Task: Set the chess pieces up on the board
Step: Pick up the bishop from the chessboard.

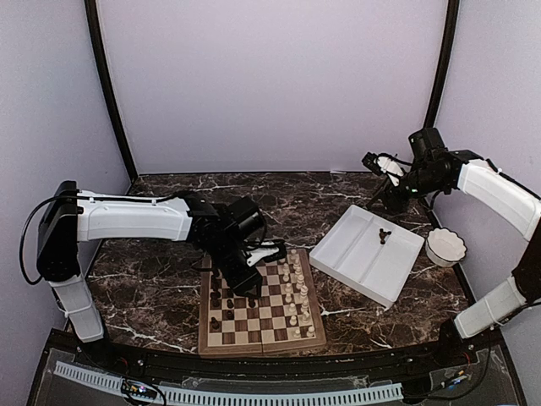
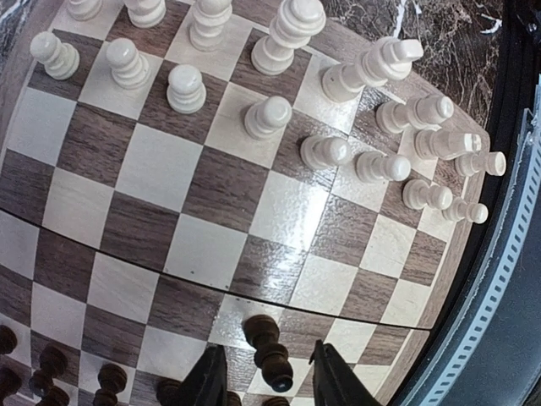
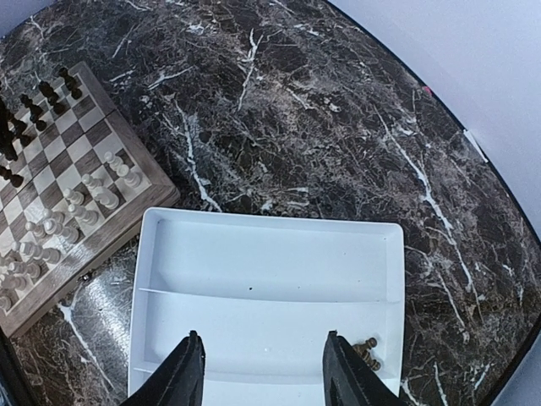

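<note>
1. Chess pieces were the concern. One dark piece (image 2: 267,347) sat on the board (image 2: 211,194) between the jaws of the left gripper (image 2: 269,376). The jaws stood parted, with a sliver of gap on each side, so nothing was clenched yet.
2. The left wrist view showed that piece standing upright. A good move would probably centre the jaws on its stem, keep the fingers vertical and press in gently, so that the base stayed flat on its square.
3. Other dark pieces (image 2: 51,365) stood just to the left along the same edge of the board. Any sideways drift risked knocking them, so I judged a straight lift or descent the safer line.
4. Cream-white pieces (image 2: 269,116) filled the opposite side of the board, well apart from this work.
5. Farther right, the right gripper (image 3: 264,376) hung released and empty over the white tray (image 3: 254,254). The tray lay on the worktop (image 3: 296,110) just right of the board.
6. A small cluster of dark pieces (image 3: 366,351) remained in the tray, so the set-up looked unfinished.
</note>
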`<action>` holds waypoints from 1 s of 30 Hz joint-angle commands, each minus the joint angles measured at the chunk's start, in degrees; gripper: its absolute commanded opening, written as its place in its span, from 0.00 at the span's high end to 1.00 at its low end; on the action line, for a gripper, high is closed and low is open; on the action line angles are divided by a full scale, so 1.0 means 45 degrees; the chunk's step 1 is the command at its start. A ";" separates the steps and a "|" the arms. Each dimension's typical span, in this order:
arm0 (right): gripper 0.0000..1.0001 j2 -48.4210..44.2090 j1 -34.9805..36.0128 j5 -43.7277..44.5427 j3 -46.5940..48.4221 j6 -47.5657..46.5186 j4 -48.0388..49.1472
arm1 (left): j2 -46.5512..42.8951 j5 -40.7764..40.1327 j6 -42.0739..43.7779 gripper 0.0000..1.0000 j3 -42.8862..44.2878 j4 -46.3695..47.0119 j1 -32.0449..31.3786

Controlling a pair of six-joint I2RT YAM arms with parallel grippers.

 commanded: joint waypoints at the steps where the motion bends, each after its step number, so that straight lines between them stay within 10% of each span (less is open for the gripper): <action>1: 0.50 -0.0192 -0.0066 0.0019 -0.0273 0.0252 0.0920 | 0.0157 -0.0004 0.0264 0.63 0.0536 -0.0923 -0.0180; 30: 0.51 -0.0152 -0.0068 -0.0072 -0.0319 0.0115 0.0856 | 0.0561 -0.0546 0.0299 0.91 0.0948 -0.1713 -0.0336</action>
